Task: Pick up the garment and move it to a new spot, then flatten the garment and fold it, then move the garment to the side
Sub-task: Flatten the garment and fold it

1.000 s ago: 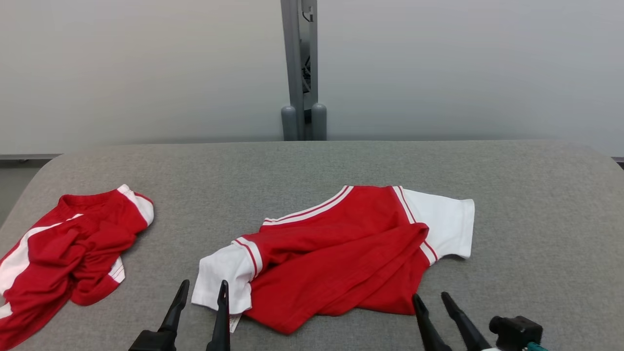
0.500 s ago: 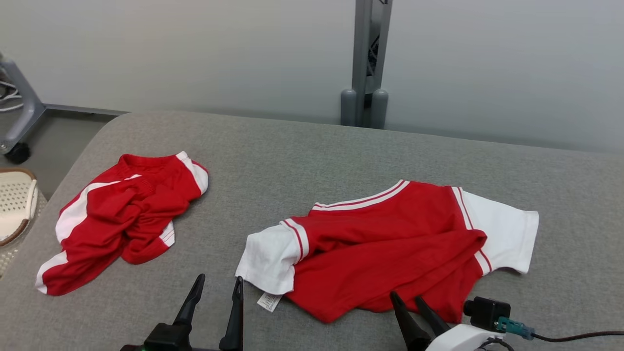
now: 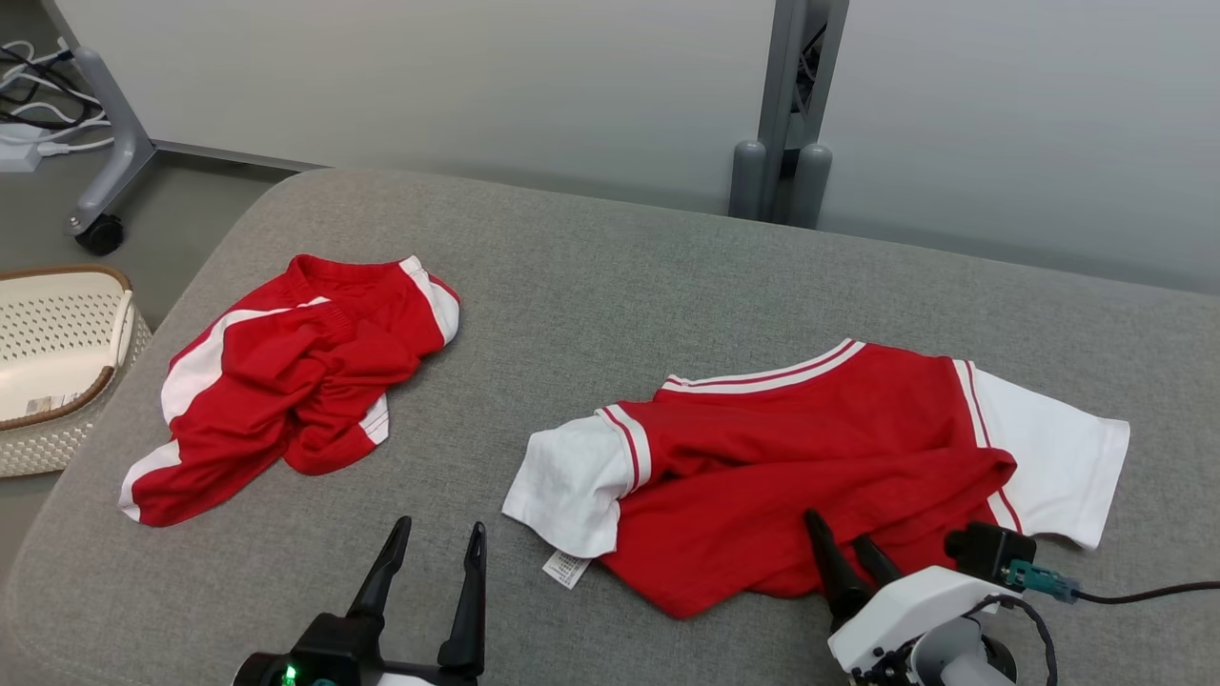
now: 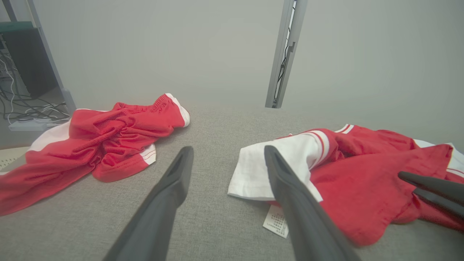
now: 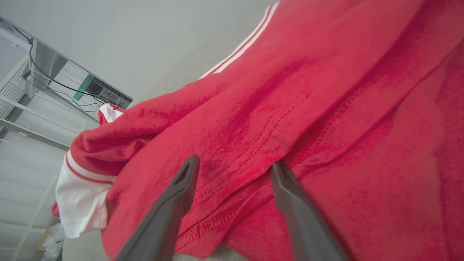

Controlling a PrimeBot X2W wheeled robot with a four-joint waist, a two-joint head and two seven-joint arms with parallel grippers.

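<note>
Since the right claw (image 3: 837, 534) already sits over the near hem of the red T-shirt (image 3: 810, 448), that's the garment in play, my read. The shirt lies on the grey counter (image 3: 610, 276), centre-right in the head view, collar away from the robot, hem toward it. Its long axis runs sleeve to sleeve across the view, with the right end a bit farther off. It is half flat, with a red fold doubled diagonally over the body.

In the right wrist view the right claw's fingers stand wide, and the stitched hem edge runs between them. Nothing is pinched yet. The fabric is straight ahead of the tips and right against them.

The left claw (image 3: 439, 526) is wide too, holding nothing, over bare counter. The white left sleeve (image 3: 572, 481) is just beside it to its right, and the care label (image 3: 567, 569) pokes out below that sleeve. A second red garment (image 3: 286, 381) lies crumpled well apart on the left, and a pale basket (image 3: 48, 362) stands off the counter's left end.

The right arm is nearer, so the grab is its job, likely.

Versus a second ago: the camera has swung, so the whole scene sits further right and the basket has come into view. The shirts themselves haven't shifted. The right claw was short of the hem and now reaches onto it. The left claw is much the same.
</note>
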